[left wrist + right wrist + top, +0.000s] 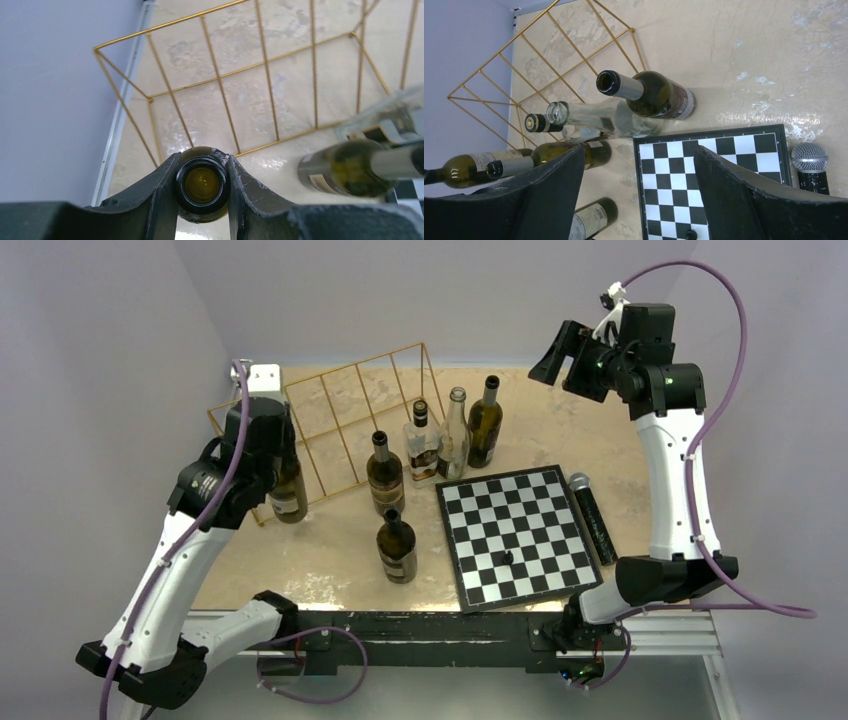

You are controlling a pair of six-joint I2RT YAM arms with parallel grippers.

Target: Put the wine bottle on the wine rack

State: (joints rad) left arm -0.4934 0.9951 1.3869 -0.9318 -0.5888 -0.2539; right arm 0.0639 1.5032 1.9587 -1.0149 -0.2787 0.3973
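My left gripper (284,445) is shut on the neck of a dark green wine bottle (289,492) and holds it upright at the near left end of the wine rack (340,410), a gold wire frame with narrow slots. In the left wrist view the fingers (165,180) clamp the bottle's open mouth (202,184), with the rack (225,80) just beyond it. I cannot tell whether the bottle's base touches the table. My right gripper (558,352) is open and empty, raised high at the back right; its wrist view (639,152) looks down on the table.
Several other bottles stand between the rack and the chessboard: two dark ones (385,476) (397,549), a labelled one (422,445), a clear one (455,435) and a green one (485,423). A chessboard (515,535) lies at centre right, with a microphone (592,516) beside it.
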